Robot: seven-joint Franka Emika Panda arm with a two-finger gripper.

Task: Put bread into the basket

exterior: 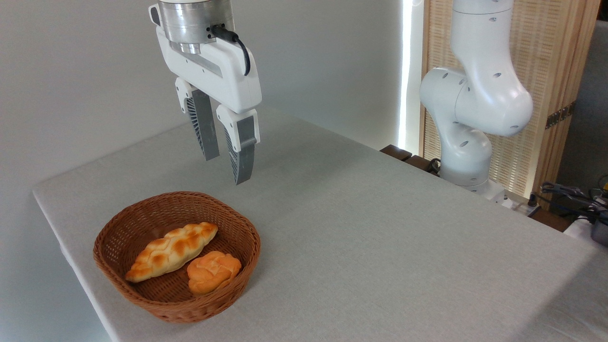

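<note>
The bread [172, 251], a long braided loaf with golden-brown patches, lies inside the round brown wicker basket [118, 228] at the front left of the table. A small round orange bun [212, 271] rests beside it in the same basket. My gripper [227, 168] hangs above the basket's far rim, well clear of the loaf. Its two grey fingers [243, 156] point down and stand apart with nothing between them, so it is open.
The grey table [361, 228] stretches to the right of the basket. The arm's white base [468, 118] stands at the back right, in front of a wooden slatted screen [546, 71]. Cables and gear [579, 199] lie at the far right edge.
</note>
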